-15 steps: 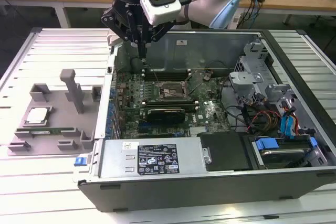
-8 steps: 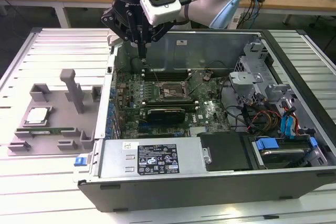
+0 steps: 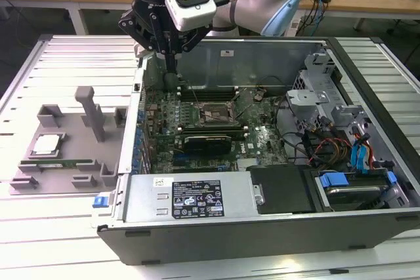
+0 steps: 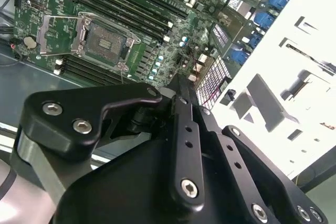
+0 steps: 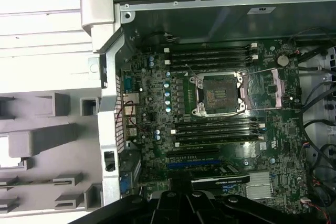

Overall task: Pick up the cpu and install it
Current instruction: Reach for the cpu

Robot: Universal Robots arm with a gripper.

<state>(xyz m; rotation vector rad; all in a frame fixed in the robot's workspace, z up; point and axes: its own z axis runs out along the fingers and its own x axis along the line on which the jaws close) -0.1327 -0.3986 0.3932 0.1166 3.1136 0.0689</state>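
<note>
White slatted counter [image 3: 39,240] carrying an open computer case [image 3: 262,227], with a grey holder tray [image 3: 79,162] beside it on the exterior view's left. The cpu [image 3: 47,143] lies flat in that tray with its silvery top up, well apart from the hand [image 3: 170,75]. The hand hangs inside the case over the rear corner of the green circuit board [image 3: 262,139] and holds nothing. It is shut.

The cpu looks light, stiff and thin, with a smooth metal top that is likely slippery. Its underside is probably fragile. The safest hold seems to be across two opposite edges, kept level.

In both wrist views the socket [image 5: 219,94] sits empty near the board's middle, its metal frame swung open. Dark memory slots [image 5: 215,56] run along both sides of it.

A long green memory stick [image 3: 49,164] lies just beside the cpu in the tray. A tall grey post [image 3: 92,113] stands near. The case's side wall [image 3: 131,136] rises between tray and socket, so it stands in the way. A black card [image 3: 207,141] sits near the socket, and loose cables [image 3: 321,142] lie further off towards the exterior view's right.
</note>
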